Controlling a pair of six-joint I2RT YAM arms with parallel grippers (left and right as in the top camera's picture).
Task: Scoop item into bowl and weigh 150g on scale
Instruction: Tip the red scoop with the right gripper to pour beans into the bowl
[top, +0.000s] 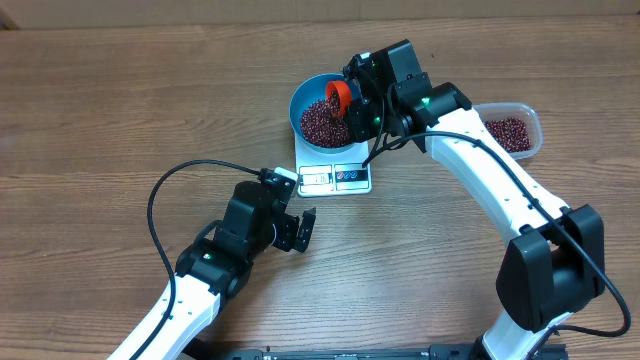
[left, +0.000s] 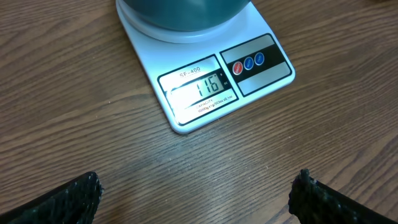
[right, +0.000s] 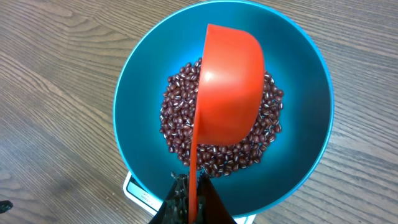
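The right claw (top: 354, 108) is clamping shut on the handle of a red scoop (right: 227, 93), its fingers (right: 177, 202) pinching the thin handle edge. The scoop is hanging just ahead of this claw, turned on its side, with its rounded back facing the wrist camera. Directly below claw and scoop, the blue bowl (right: 124, 106) is sitting on the white kitchen scale (left: 205, 87), holding a loose heap of small maroon beans (right: 177, 118). Behind the right claw, off to its side, a clear tub (top: 535, 125) is holding more of the same beans.

The left claw (left: 196, 198) is standing wide open, gripping nothing, its dark fingers (left: 74, 199) spread over the bare wooden table (top: 100, 100). The scale is lying just ahead of it, and its display (left: 198, 87) is reading 116.
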